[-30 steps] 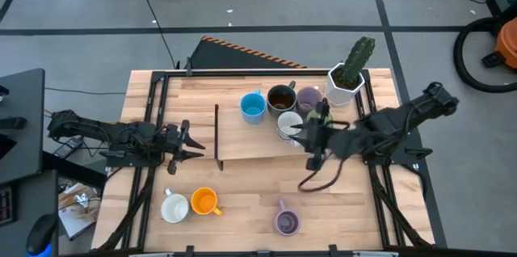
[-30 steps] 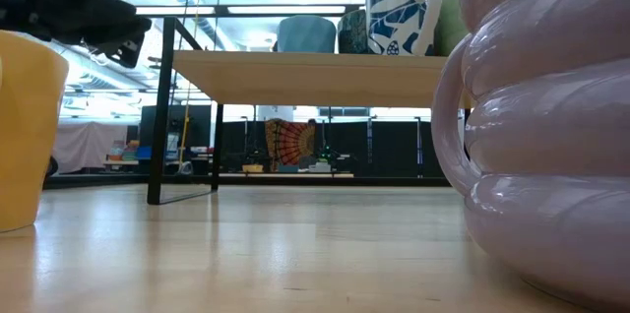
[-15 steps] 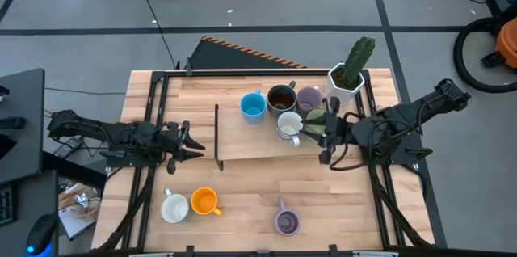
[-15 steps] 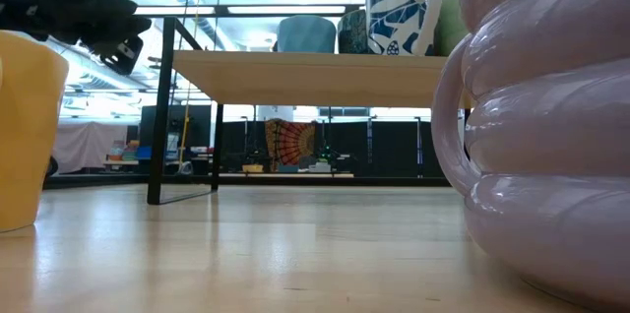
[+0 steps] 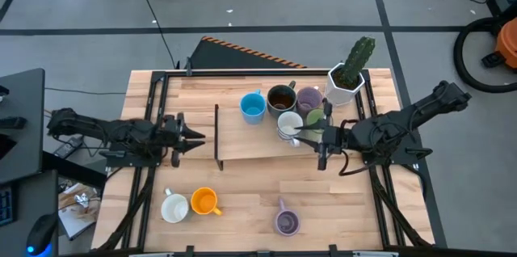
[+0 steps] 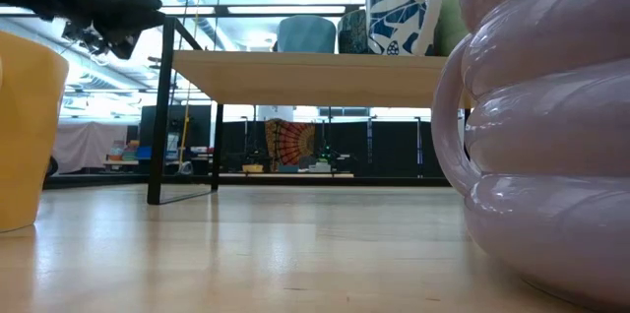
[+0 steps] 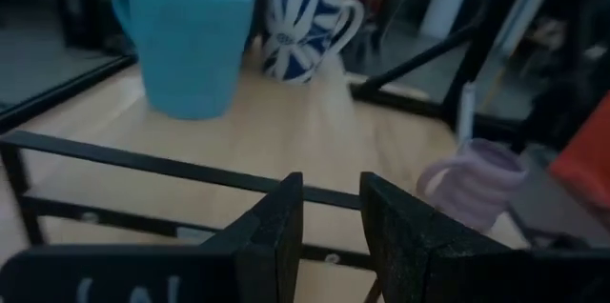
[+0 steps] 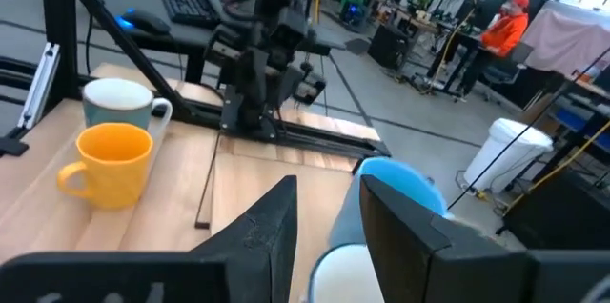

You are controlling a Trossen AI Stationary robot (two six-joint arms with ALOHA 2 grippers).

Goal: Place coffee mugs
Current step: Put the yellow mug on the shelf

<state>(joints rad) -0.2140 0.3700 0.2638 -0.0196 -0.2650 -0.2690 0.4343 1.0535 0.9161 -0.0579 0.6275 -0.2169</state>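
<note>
High view is showing the right gripper [image 5: 321, 145] hanging over the right end of the raised wooden shelf [image 5: 242, 140], just beside the white mug [image 5: 288, 125]. Its fingers are standing a little apart with the white mug's rim seen between them, as the right wrist view is showing. The green mug [image 5: 315, 120] is sitting just beside this gripper, partly hidden, between the white mug and the cactus pot [image 5: 346, 79].

On the shelf, five mugs are standing close together: the blue mug [image 5: 253, 107], the dark brown mug [image 5: 281, 96], a purple mug [image 5: 309, 99], the white one and the green one. The white one is carrying a blue pattern, seen in the left wrist view [image 7: 303, 25].

Left gripper [image 5: 184, 136] is waiting over the left part of the table [image 5: 242, 200], near the black frame of the shelf and well apart from all mugs. Its fingers are also slightly spread and are pinching nothing.

Three mugs are standing upright on the lower table near the front edge: a white/grey mug [image 5: 174, 207] touching or almost touching the orange mug [image 5: 204, 201], and the second purple mug [image 5: 287, 221], ribbed and glossy, well apart to the right.
</note>
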